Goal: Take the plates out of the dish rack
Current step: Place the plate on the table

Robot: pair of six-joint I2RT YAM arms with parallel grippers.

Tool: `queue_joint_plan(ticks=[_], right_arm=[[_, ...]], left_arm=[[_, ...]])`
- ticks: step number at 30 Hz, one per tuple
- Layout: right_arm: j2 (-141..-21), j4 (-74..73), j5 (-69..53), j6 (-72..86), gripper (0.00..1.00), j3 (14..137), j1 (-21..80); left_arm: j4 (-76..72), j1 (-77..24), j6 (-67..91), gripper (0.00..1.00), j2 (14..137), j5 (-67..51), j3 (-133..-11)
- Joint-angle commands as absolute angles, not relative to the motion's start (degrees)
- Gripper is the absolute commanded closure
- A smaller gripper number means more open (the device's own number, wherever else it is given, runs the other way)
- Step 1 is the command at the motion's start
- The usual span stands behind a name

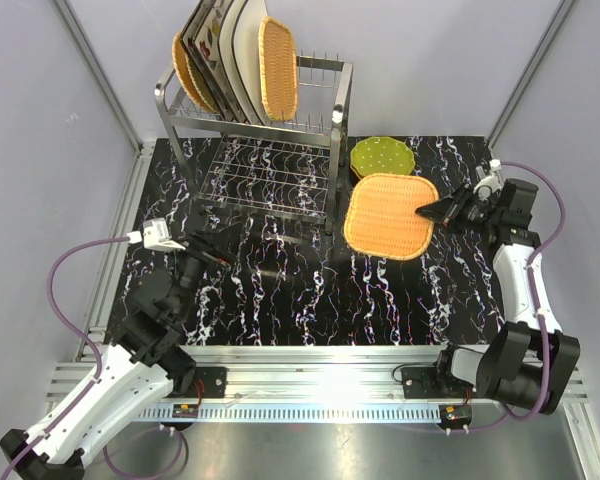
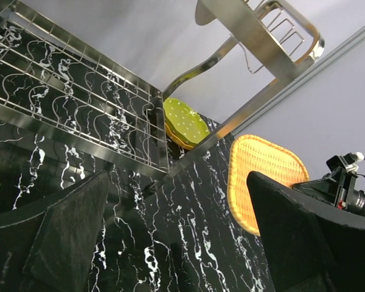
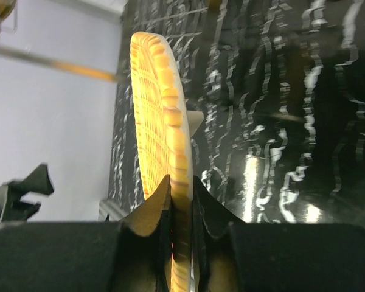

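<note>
We see the right gripper (image 1: 432, 211) clamped on the 3 o'clock rim of a square wicker plate (image 1: 390, 215). The plate is orange-tan, woven, with rounded corners and a raised border. In the right wrist view the rim sits pinched between the two black fingers (image 3: 147, 213). The plate is held up over the right part of the black marbled table (image 1: 280, 295), clear of it.

At its 12 o'clock, just beside its far edge, is a short stack of green dotted plates (image 1: 381, 157). At its 9 o'clock, the steel leg of the dish rack (image 1: 332, 150) stands close.

The rack occupies the table's 11 o'clock area. On its top tier, leaning among the prongs, stand an upright wicker plate (image 1: 278, 68), cream plates (image 1: 242, 45) and another wicker one (image 1: 184, 72).

The left gripper (image 1: 208, 248) hovers at 8 o'clock with its fingers wide apart and nothing between them. Bare table stretches from it toward 5 o'clock.
</note>
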State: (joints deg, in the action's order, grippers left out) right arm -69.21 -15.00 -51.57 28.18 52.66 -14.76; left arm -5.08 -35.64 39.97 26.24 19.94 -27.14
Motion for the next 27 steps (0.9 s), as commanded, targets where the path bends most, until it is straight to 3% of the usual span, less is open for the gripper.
queue_joint_plan(ticks=[1,27], right_arm=[[-70.7,-13.6,-50.5,27.2,1.00,55.7,-17.1],[-94.6,-7.4,-29.0,40.0,1.00,68.2,-22.5]], left_arm=[[-6.2,-35.2,38.7,0.01,25.4,22.8,-26.0],[-4.0,-34.1,37.6,0.01,25.0,24.5,-25.3]])
